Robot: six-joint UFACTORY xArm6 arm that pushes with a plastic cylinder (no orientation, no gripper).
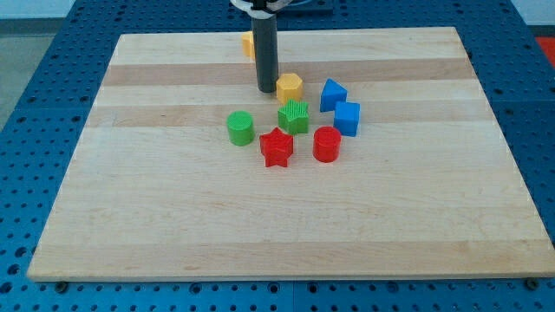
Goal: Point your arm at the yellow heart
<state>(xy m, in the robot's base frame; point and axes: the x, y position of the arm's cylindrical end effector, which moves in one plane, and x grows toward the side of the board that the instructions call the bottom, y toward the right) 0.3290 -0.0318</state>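
Tip-wise, my tip [266, 90] sits planted on the wooden board [173, 217] in the upper middle of the frame; it's a bare dark rod, no jaws to open or close. Just to its right, nearly touching, is a yellow block [290, 86], chunky and faceted; I can't call it a heart from here. Another yellow block [248, 43] peeks out behind the rod, mostly hidden, shape unclear. So I judge I'm in the pointing step, close in, and one of those two is my heart; the next move needs a small, careful nudge toward whichever it is. Below sit a ridged green cylinder [240, 127], green block [294, 116], red star [277, 147], red cylinder [326, 144], two blue blocks [340, 106], all matte plastic.
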